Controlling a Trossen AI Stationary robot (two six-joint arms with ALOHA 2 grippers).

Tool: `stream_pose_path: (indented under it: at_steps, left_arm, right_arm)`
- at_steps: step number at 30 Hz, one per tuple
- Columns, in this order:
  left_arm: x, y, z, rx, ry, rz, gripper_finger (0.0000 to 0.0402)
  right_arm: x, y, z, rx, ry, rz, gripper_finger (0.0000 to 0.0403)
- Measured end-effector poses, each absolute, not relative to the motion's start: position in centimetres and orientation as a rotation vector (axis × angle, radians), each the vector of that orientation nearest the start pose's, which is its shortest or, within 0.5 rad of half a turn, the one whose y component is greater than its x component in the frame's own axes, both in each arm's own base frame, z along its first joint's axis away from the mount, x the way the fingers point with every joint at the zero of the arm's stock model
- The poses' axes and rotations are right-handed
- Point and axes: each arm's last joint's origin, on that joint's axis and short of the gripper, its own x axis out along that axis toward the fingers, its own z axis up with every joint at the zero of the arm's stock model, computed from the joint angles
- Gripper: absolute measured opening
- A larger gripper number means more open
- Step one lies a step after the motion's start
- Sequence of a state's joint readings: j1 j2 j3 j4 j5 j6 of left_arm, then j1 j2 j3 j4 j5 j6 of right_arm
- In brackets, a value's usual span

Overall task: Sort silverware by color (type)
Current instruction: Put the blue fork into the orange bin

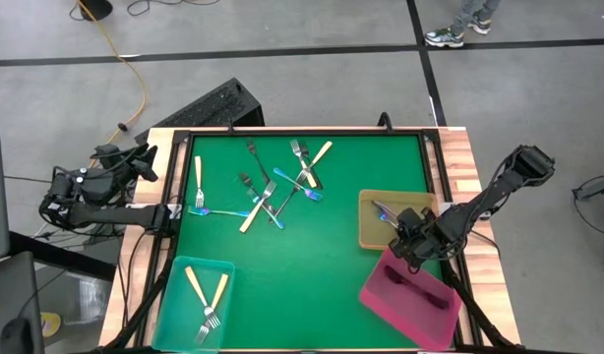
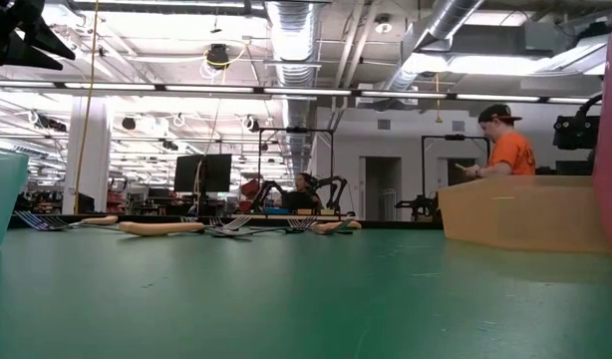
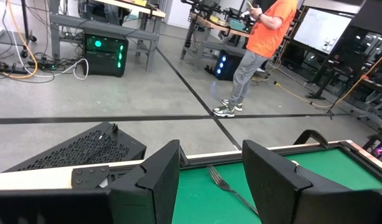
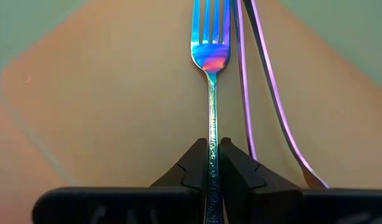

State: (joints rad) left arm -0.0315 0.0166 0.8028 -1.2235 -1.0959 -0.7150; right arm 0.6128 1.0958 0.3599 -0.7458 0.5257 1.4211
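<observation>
Right gripper [image 4: 214,163]: over the tan tray [image 1: 369,234], jaws nearly closed, pinching the handle of an iridescent fork [image 4: 210,56] lying in that tray.
Left gripper [image 3: 209,180]: at the table's [image 1: 322,265] far left corner, jaws apart, holding nothing.
Other forks [image 1: 272,187]: scattered mid-table; two in the teal tray [image 1: 174,295].

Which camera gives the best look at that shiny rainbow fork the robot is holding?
The right wrist view: the rainbow fork fills it, handle pinched in the right gripper over the tan tray. The high view shows only a small glint in the tray. In the low view the tray wall hides it; the left wrist view misses it.
</observation>
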Motion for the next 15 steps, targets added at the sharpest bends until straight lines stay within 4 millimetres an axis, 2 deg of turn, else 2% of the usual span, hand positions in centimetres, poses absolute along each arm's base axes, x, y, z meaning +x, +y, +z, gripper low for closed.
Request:
stream_pose_path:
  at_steps: [8,15]
  left_arm:
    - [-3.91,2.70,28.94,-0.394,-0.003,1.122,0.0158]
    - [-3.91,2.70,28.94,-0.394,-0.004,1.122,0.0158]
  right_arm:
    - [11.47,6.28,12.63,0.444,0.966,-0.742,0.0100]
    - [11.55,6.34,12.66,0.440,0.964,-0.731,0.0103]
